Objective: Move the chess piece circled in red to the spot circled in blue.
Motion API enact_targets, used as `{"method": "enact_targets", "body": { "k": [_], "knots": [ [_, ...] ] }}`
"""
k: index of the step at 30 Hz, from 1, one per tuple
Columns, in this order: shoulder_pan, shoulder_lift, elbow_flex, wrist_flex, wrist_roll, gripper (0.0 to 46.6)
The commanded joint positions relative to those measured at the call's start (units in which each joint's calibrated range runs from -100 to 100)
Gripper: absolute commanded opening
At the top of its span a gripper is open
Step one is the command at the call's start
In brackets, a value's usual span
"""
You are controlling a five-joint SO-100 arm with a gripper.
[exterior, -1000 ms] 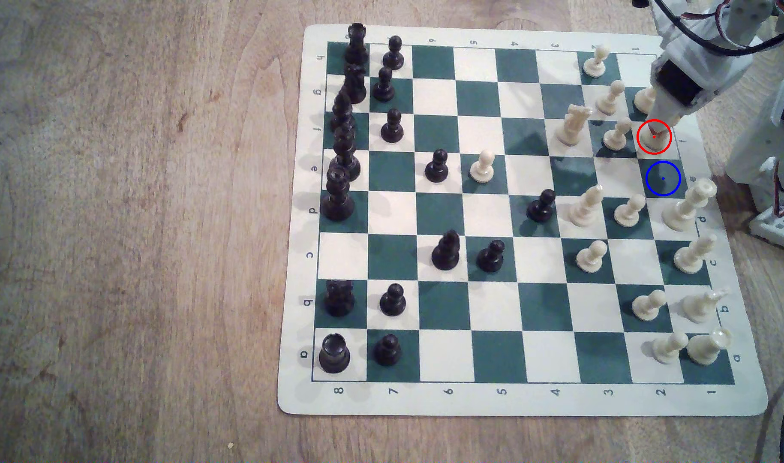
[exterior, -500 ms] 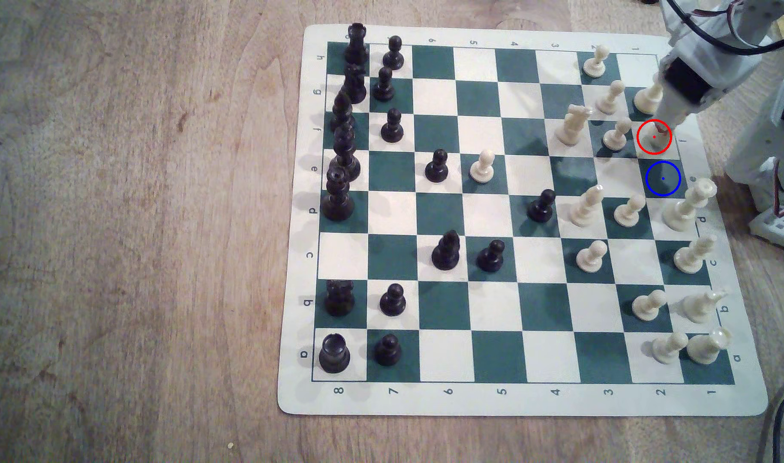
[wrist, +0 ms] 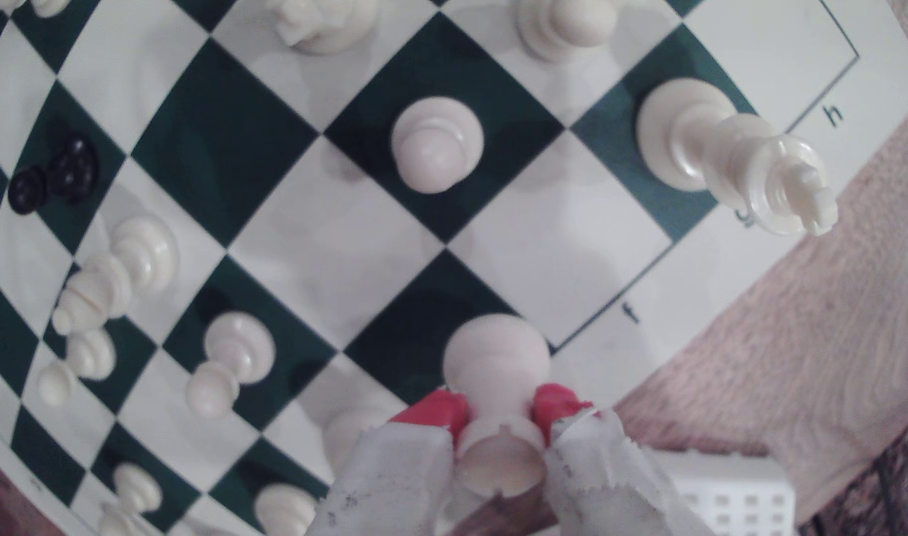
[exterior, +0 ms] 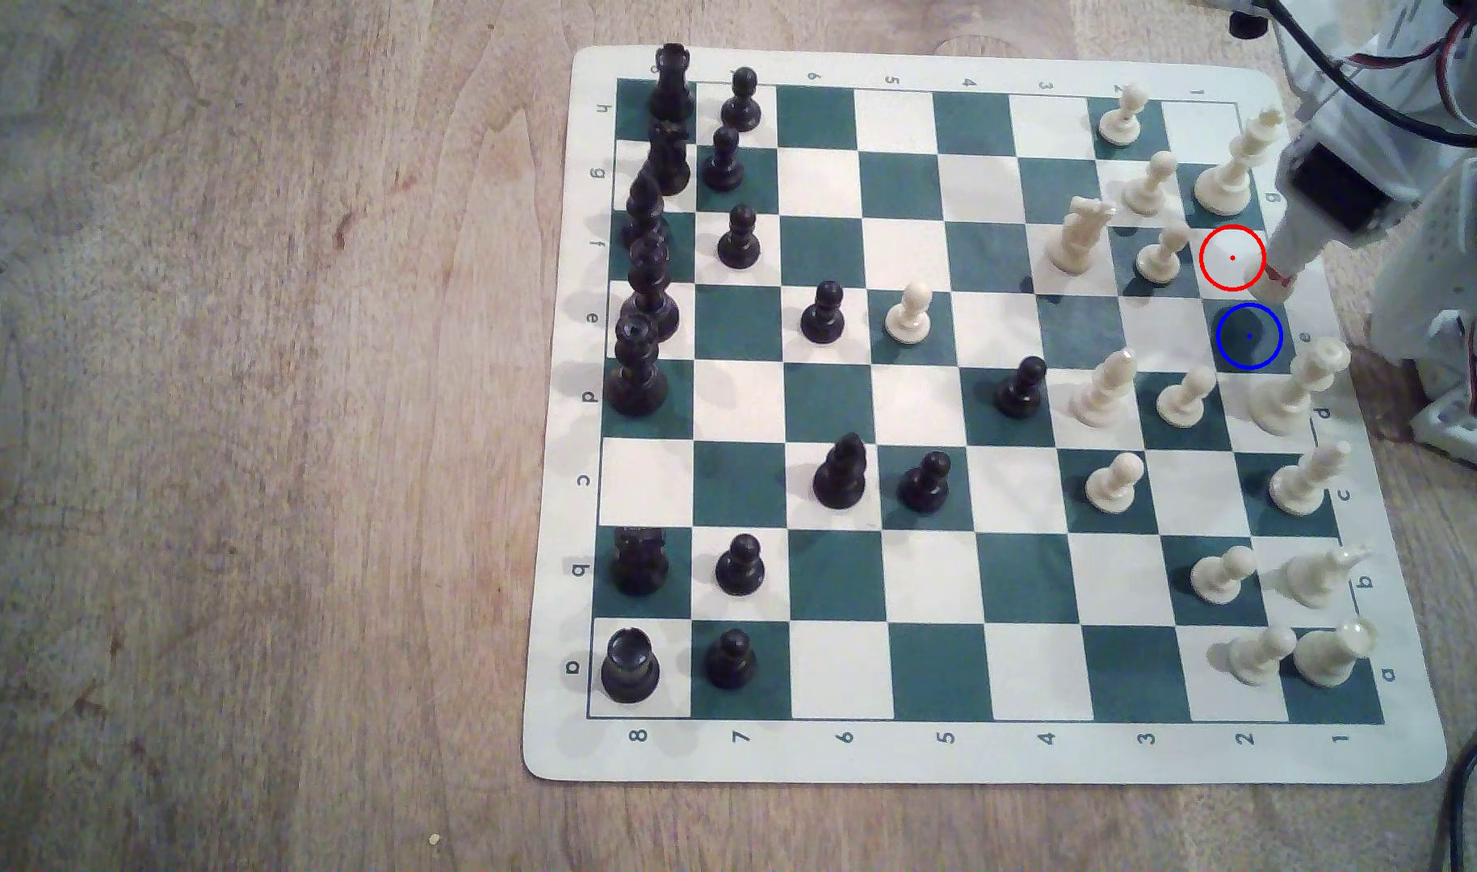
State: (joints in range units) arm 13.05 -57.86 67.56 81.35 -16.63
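Surface: pale, grain-streaked wooden tabletop [exterior: 256,419] under a roll-up vinyl chess mat with dark green and white squares [exterior: 835,759] and a cream border bearing printed letters and numbers. Black plastic pieces [exterior: 647,277] massed along the exterior view's left edge of the mat, cream pieces toward its right. White perforated plastic block [exterior: 1465,423] on the wood just off the mat's right edge.

Item: cream-white plastic rook with wide round base, stout stem and notched castle top [wrist: 498,407]. Held off the board, tilted, base toward the squares. Located at the mat's right margin in the exterior view, between the red-ringed white square [exterior: 1232,258] and the blue-ringed dark green square with blue centre dot [exterior: 1249,336], largely hidden there behind the arm.

Holder: white gripper with red-tipped fingers wrapped in white tape [wrist: 500,415], clamped narrow on the rook's stem, one red pad [wrist: 441,409] on each side, as seen in the wrist view.

Change from one second earlier: rook lifted out of the red ring, that square now bare; arm drawn back toward the exterior view's right, uncovering the tall cream king with cross top [exterior: 1234,163] on the neighbouring green square.
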Motion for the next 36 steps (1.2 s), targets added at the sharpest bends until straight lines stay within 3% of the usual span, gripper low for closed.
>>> {"method": "enact_targets", "body": {
  "k": [1,9,36],
  "knots": [
    [-3.94,-1.31,-1.01,0.55,-0.88,0.2],
    [-10.75,0.72,-0.28,-1.01,-1.61,0.2],
    [-7.07,8.70,1.71,-6.01,-0.20,0.2]
  ]
}}
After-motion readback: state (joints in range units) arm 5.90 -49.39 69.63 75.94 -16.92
